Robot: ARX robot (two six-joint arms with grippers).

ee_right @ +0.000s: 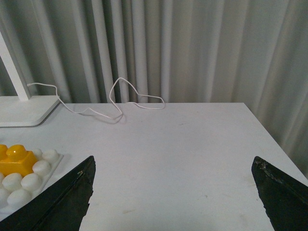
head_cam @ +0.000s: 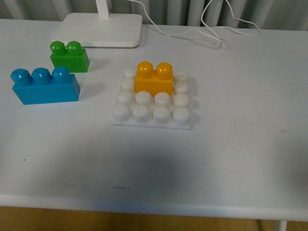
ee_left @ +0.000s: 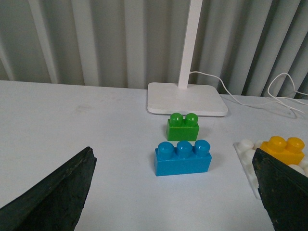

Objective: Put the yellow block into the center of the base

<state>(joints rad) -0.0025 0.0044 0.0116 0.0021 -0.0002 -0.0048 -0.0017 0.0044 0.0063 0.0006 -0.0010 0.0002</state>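
Nearest the front edge of the white table [head_cam: 154, 173], the surface carries nothing. Both grippers are withdrawn: the left gripper [ee_left: 175, 192] and the right gripper [ee_right: 173, 192] each show two dark fingers spread wide apart, holding nothing, and neither arm appears in the front view.

Mid-table sits the flat square white studded base plate [head_cam: 153, 119]. The yellow-orange two-stud plastic brick [head_cam: 154, 80] stands upright on it, over the middle two columns but in the rear half, its back seemingly near the rear stud row rather than dead centre.

Judgement: the insertion appears made; what remains is verification. Confirm the brick is level and fully seated; if not, press straight down on both studs evenly, without tilting.

Toward the left edge lie a blue three-stud brick [head_cam: 45, 85] and, beyond it, a green two-stud brick [head_cam: 70, 56]. At the far edge stands a white lamp foot [head_cam: 98, 30].
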